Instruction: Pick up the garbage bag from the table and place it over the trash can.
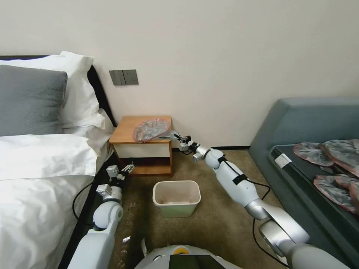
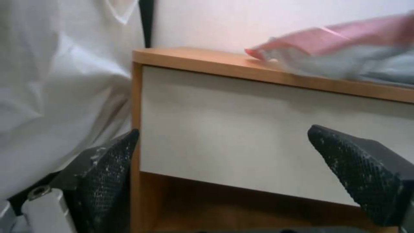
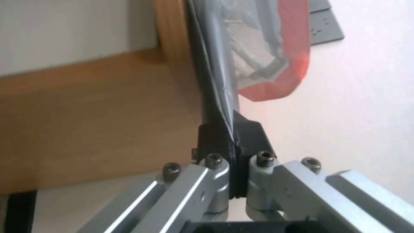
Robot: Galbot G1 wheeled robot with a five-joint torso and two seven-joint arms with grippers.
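Note:
The garbage bag (image 1: 151, 129), wrinkly grey plastic with a pinkish-red rim, lies on the orange-brown top of the table (image 1: 125, 132). My right gripper (image 1: 178, 138) reaches in at the table's right edge and is shut on the bag's grey edge. In the right wrist view the black pads (image 3: 215, 136) pinch the taut bag (image 3: 254, 48) beside the table (image 3: 108, 113). My left gripper (image 1: 127, 170) hangs open low by the table's left front. Its fingers (image 2: 108, 168) spread before the white drawer front (image 2: 241, 129), below the bag (image 2: 336, 48). The cream trash can (image 1: 176, 198) stands on the carpet in front of the table.
A bed (image 1: 41, 175) with white sheets and pillows borders the left. A grey-blue sofa (image 1: 306, 127) with several flat grey-pink bags (image 1: 333, 164) fills the right. A black cable (image 1: 80, 198) loops by the bed. Open carpet (image 1: 220, 220) surrounds the bin.

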